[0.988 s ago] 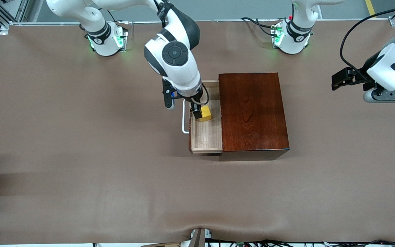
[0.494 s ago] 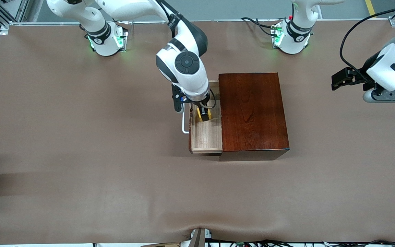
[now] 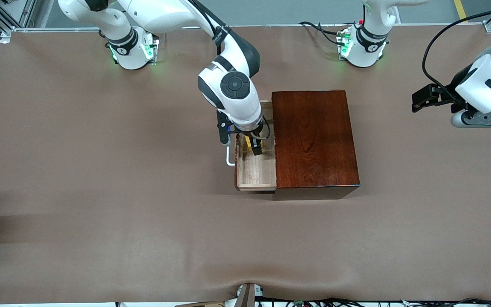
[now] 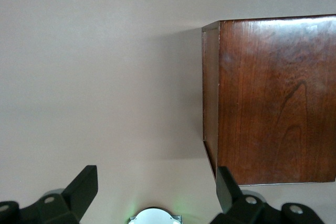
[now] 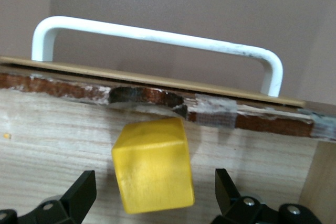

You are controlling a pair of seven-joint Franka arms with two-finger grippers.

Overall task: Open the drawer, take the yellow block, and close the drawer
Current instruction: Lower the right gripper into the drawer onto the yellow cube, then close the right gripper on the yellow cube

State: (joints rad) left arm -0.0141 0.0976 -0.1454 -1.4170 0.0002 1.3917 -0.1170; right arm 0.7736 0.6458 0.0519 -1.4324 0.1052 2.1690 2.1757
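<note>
Down in the pulled-out drawer (image 3: 257, 170) the right tool (image 3: 254, 147) is lowered with its fingers spread wide, one on each side of the yellow block (image 5: 153, 164) but apart from it. That block rests on the drawer floor close to the white handle (image 5: 152, 38). Off toward its own end, the left tool (image 4: 152, 195) waits above the surface (image 3: 100, 170), fingers equally wide, near the dark wooden box (image 3: 313, 138).

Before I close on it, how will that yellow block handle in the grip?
The yellow block looks rigid with flat faces, so it should seat squarely and not roll. Its smooth surface might slip somewhat. It sits between the right end effector's open fingers in the drawer, and looks light.
</note>
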